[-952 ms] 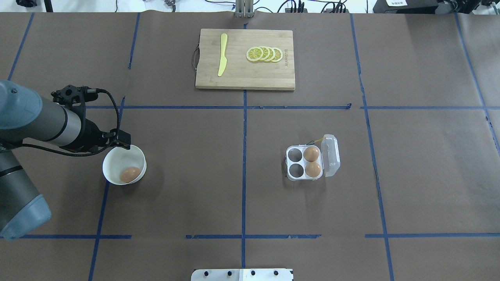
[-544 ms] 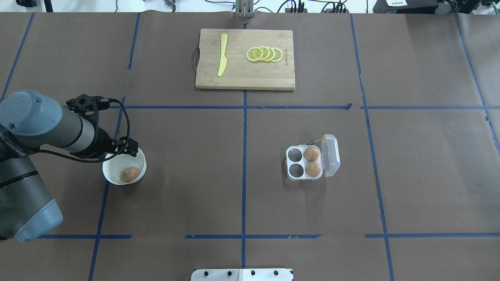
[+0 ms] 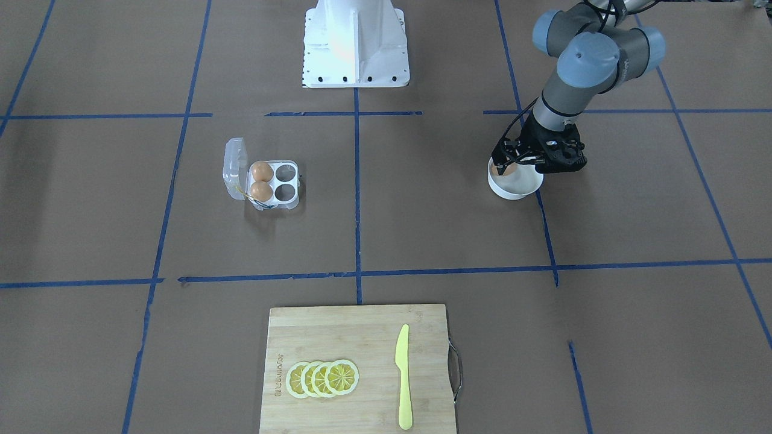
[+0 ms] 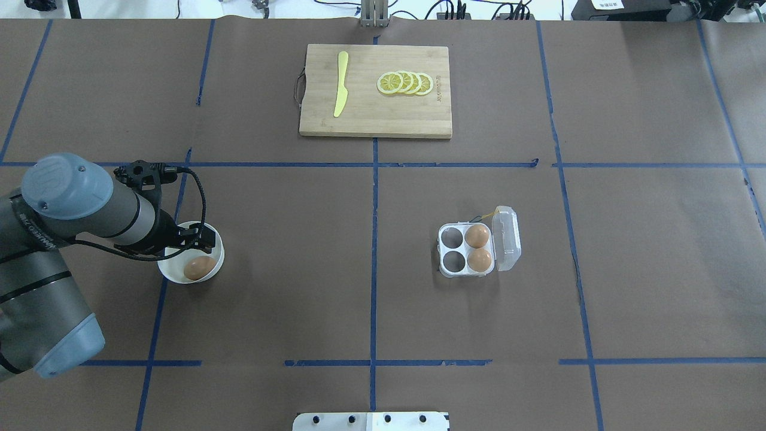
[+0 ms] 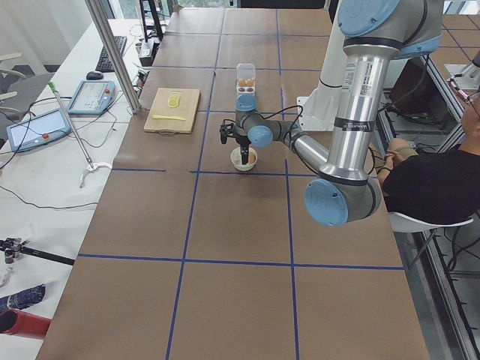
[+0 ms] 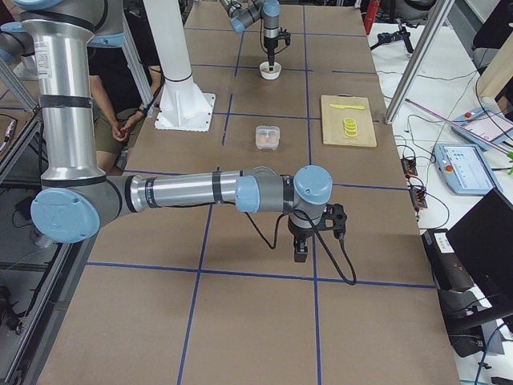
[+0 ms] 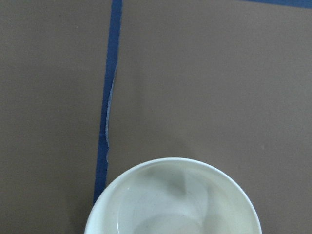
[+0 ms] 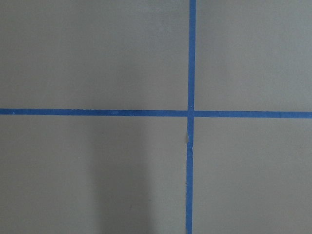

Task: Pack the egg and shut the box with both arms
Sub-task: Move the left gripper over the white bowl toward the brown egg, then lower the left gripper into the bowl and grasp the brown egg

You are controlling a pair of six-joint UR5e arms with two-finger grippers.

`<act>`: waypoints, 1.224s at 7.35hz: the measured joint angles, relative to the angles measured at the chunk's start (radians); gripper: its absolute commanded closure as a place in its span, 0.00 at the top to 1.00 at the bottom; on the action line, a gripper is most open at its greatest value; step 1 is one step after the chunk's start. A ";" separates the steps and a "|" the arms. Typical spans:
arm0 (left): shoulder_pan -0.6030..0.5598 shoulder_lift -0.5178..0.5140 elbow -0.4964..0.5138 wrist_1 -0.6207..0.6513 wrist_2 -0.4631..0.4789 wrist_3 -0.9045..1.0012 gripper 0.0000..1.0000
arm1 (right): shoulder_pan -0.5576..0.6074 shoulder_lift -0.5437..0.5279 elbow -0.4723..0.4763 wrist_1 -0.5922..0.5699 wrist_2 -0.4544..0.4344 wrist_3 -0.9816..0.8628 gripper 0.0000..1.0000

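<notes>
A tan-brown egg (image 4: 199,268) lies in a white bowl (image 4: 172,275) at the left of the table; it also shows in the front view (image 3: 502,170). My left gripper (image 4: 194,242) points down over the bowl's far half, close to the egg. Its fingers are not clear in any view, so I cannot tell whether it is open. The left wrist view shows part of the bowl and the taped table. The clear egg box (image 4: 467,249) stands open right of centre, its lid (image 4: 507,238) swung right. Two brown eggs (image 4: 477,236) fill its right cells. My right gripper (image 6: 300,255) shows only in the right side view, over bare table.
A wooden cutting board (image 4: 375,123) at the far middle holds a yellow knife (image 4: 340,84) and lemon slices (image 4: 405,82). The white base block (image 3: 354,42) stands at the robot's side. Blue tape lines cross the brown table cover.
My left arm has moved mostly down. Its gripper has gone closer to the bowl. The egg and the box have not moved.
</notes>
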 measured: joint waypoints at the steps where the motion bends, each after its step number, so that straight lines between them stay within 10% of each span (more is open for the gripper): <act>1: 0.002 0.000 0.002 0.000 0.000 0.000 0.92 | 0.000 0.000 0.000 0.000 0.002 0.002 1.00; 9: 0.060 -0.013 0.022 -0.002 -0.003 -0.010 0.86 | 0.000 0.002 -0.004 0.000 0.007 0.010 1.00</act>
